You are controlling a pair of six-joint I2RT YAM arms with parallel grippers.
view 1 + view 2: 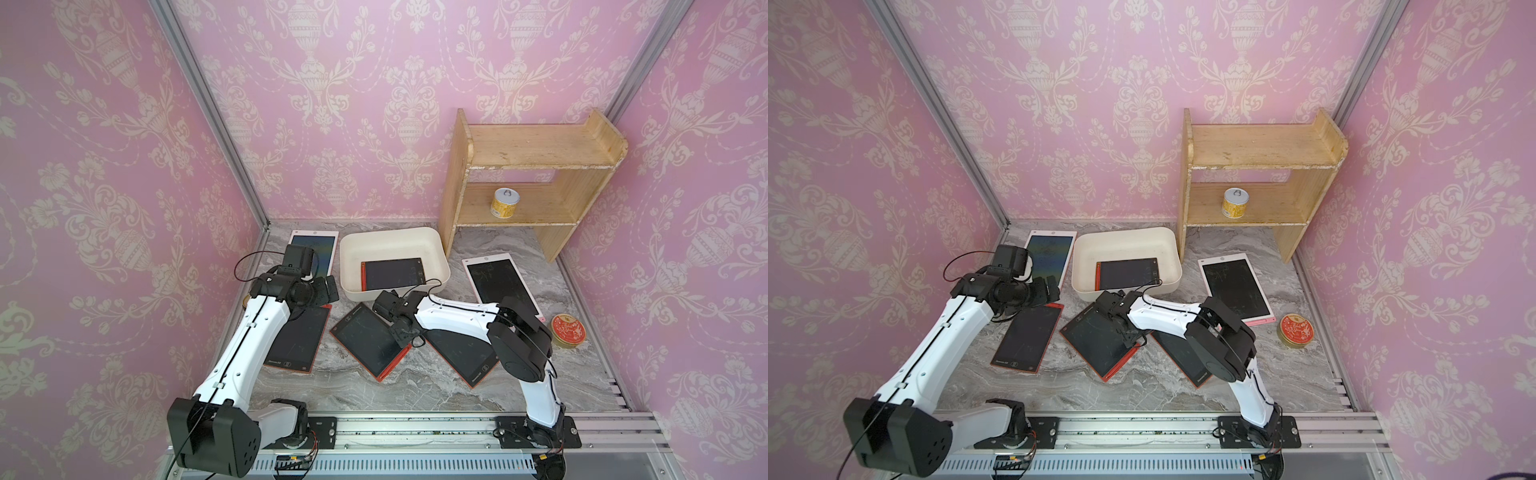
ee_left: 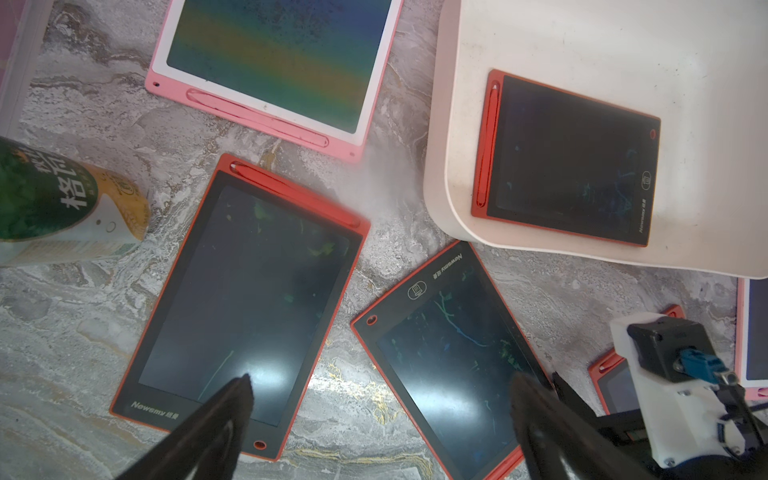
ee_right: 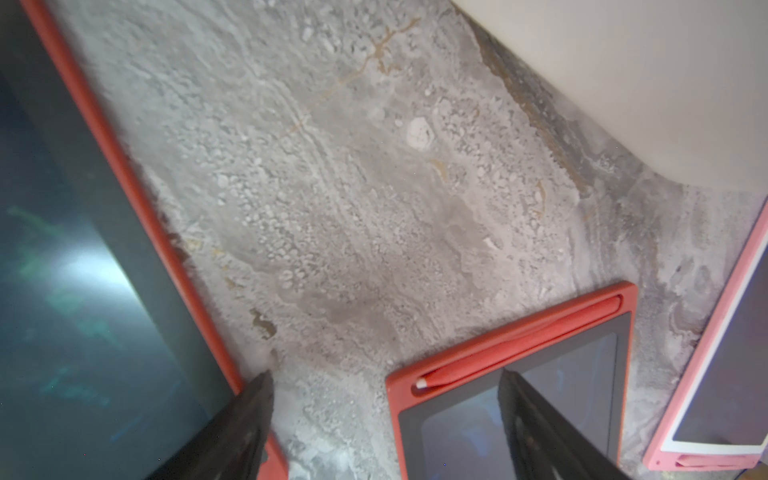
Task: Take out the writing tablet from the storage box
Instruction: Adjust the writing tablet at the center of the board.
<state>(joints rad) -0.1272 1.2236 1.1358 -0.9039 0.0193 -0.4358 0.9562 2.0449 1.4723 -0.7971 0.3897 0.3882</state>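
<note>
**Hazard list: tablet lies in the box, both grippers empty**

**Stock**
- Tablet (image 1: 392, 273): red frame, flat on the floor of the box (image 1: 432, 245), close to the near wall. The stylus sits in its side slot. Untouched.
- Right gripper (image 3: 384, 390): jaws spread wide, holding nothing. It is low over the bare table (image 1: 415, 386), just outside the box.
- Left gripper (image 2: 382, 380): jaws at full spread, empty. It hangs above the table, beside the box.
- Loose tablets (image 1: 368, 338): five on the table, three of them red like the target.

**What could go wrong**
- Wrong pick: your right gripper hangs between two red loose tablets. If you close here, you lift one that was never in the box.
- Wall strike: the near wall stands between that gripper and the tablet. If you cross without rising first, you will likely shove or tip the box.
- No purchase: the tablet lies flat, so a finger may skid across the screen. It may also pinch the wall and drag the box up with it.
- Stylus loss: a steep tilt on the lift could let the stylus slide out.
- Cable (image 1: 434, 283): it loops over the near rim and may snag there.
- Arm clash: if you send both arms to the box, they could meet above it.
</note>
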